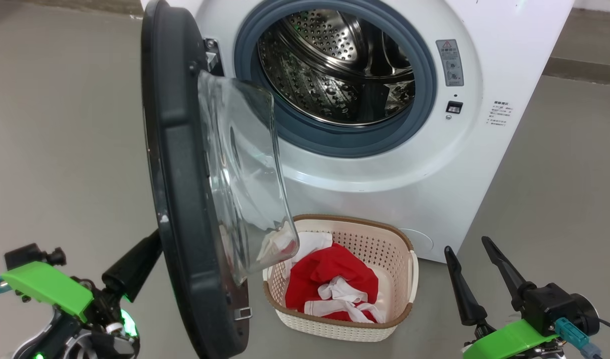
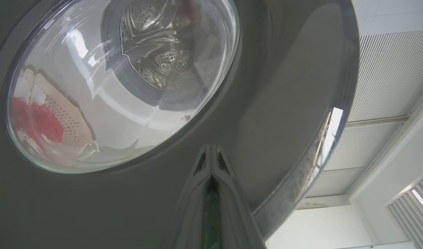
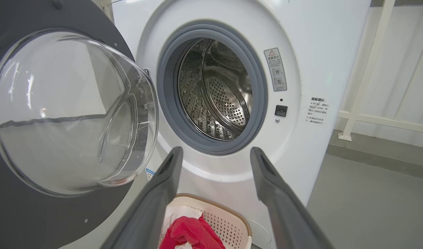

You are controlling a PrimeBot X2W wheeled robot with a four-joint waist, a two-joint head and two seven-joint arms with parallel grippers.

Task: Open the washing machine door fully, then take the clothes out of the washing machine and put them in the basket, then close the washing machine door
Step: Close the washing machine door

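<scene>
The washing machine (image 1: 384,174) stands with its steel drum (image 1: 334,65) showing no cloth inside. Its door (image 1: 180,174) hangs open, edge-on to the head view, the glass bowl bulging toward the machine. Under the opening sits the basket (image 1: 384,234), holding the red and white clothes (image 1: 329,279). My left gripper (image 1: 152,242) is shut, its tips at the door's black outer face (image 2: 284,103); the left gripper (image 2: 211,149) holds nothing. My right gripper (image 1: 465,245) is open and empty, right of the basket. In the right wrist view the right gripper (image 3: 215,152) points at the drum (image 3: 218,93), above the basket (image 3: 232,221).
Grey floor (image 1: 60,124) lies all around the machine. A raised kerb (image 1: 584,70) runs behind the machine at the right. A white railing (image 3: 363,86) stands beyond the machine's right side. The open door blocks the way between my left arm and the basket.
</scene>
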